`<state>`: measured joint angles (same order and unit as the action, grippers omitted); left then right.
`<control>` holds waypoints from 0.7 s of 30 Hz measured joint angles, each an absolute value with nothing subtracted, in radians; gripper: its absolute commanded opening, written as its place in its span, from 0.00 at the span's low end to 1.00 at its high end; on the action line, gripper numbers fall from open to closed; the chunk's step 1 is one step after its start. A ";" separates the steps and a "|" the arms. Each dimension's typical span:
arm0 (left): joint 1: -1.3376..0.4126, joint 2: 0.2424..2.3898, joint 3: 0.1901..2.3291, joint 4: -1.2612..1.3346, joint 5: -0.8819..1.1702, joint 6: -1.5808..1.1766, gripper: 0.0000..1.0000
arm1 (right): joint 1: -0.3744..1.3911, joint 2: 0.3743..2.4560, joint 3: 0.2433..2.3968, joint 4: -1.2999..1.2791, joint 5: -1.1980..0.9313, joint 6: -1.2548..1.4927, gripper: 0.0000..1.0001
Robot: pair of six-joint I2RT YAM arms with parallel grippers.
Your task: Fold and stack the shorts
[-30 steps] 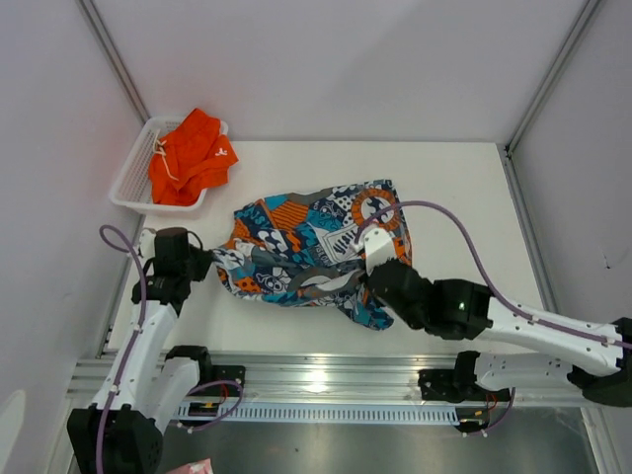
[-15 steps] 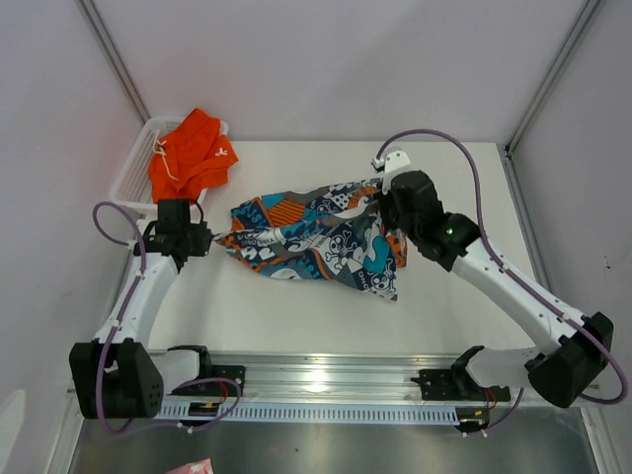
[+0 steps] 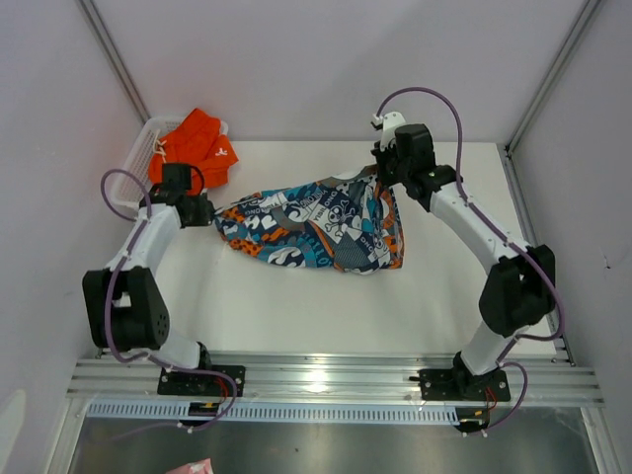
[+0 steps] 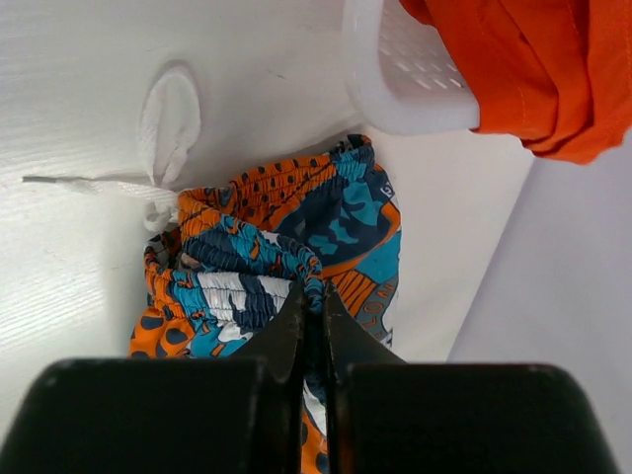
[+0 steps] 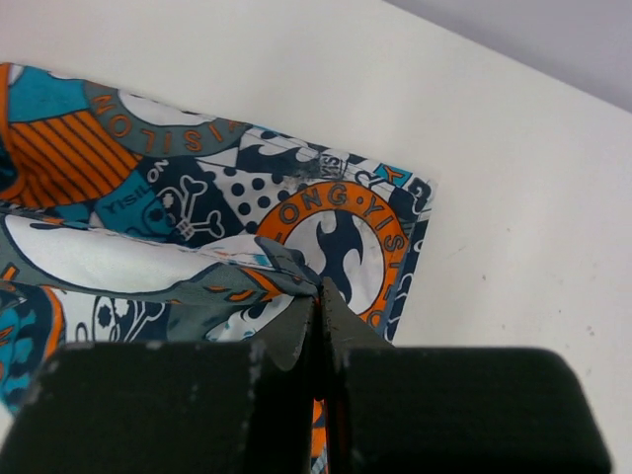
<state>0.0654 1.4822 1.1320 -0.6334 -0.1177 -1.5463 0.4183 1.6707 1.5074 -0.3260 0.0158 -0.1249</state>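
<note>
At the far left, a pale wall (image 3: 49, 148) and a slanting metal post (image 3: 114, 54) close the booth. A white mesh basket (image 3: 128, 188) sits against that wall at the far-left corner of the white surface (image 3: 296, 306). The orange shorts (image 3: 193, 148) lie heaped in the basket and spill over its rim, just beyond the left end effector (image 4: 314, 301).

That end effector's fingers are pressed together on the gathered elastic waistband of the printed shorts (image 3: 316, 227). The wrist view shows the basket's corner just ahead of the fingertips. A white drawstring (image 4: 163, 128) loops out of the waistband onto the bare surface to one side.

From this grip the printed shorts stretch rightward across the middle of the surface, partly spread. The lower part hangs loose toward the near side, and bare white surface lies between it and the aluminium rail (image 3: 326, 373) at the near edge.

The cloth is pinched inward of its far-right corner by the right end effector (image 5: 318, 291). Its fingers are closed tight on a raised fold, and the surface is bare past the hem.

A purple cable (image 3: 434, 99) arcs over the right arm. Behind it stand the plain back wall (image 3: 326, 59) and a second post (image 3: 558, 69) at the far right corner.
</note>
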 measured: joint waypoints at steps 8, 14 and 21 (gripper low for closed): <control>0.066 1.791 1.454 -0.707 -0.082 -1.544 0.00 | 0.327 1.890 1.607 -0.306 -0.078 -0.092 0.00; 0.066 1.960 1.645 -0.746 -0.078 -1.545 0.00 | 0.321 1.971 1.694 -0.312 -0.050 -0.071 0.00; 0.063 2.067 1.737 -0.695 -0.071 -1.508 0.62 | 0.318 2.164 2.021 -0.378 0.016 -0.062 0.00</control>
<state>0.0628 2.0666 1.7374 -0.6949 -0.0711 -1.5078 0.3183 2.1643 2.0212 -0.3782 0.0158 -0.0616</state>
